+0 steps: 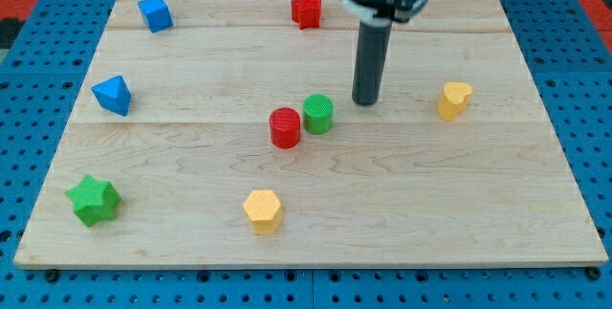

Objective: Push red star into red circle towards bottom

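1. Now my tip [365, 101] stood just right of the green circle [318, 114]; no claw showed.
2. Red circle [285, 127] touched its left side.
3. Red star [306, 10] lay well above, near the worktop [430, 204] edge.

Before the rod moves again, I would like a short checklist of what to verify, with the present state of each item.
1. Red star is in view, near the view's top edge: ok.
2. Red circle is in view, near the board's middle: ok.
3. My tip stands above the star, ready to push it down: not ok; it is right of the green circle, well below the star.
4. No block lies between star and red circle: ok.
5. Green circle is apart from the red circle: not ok, they look touching.
6. Star has room from the wooden board top edge: cannot tell.
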`<move>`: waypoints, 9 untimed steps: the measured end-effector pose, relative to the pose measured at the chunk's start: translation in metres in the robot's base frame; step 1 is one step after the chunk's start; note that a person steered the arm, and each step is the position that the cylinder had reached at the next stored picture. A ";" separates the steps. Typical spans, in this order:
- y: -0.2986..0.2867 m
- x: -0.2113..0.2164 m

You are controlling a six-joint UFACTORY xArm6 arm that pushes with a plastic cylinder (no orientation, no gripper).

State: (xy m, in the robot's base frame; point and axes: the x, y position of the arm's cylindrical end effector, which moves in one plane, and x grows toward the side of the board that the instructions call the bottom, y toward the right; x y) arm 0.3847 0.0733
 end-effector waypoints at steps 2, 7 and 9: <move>0.023 -0.137; -0.114 -0.117; -0.133 -0.126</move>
State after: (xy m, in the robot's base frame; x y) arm 0.2583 -0.0601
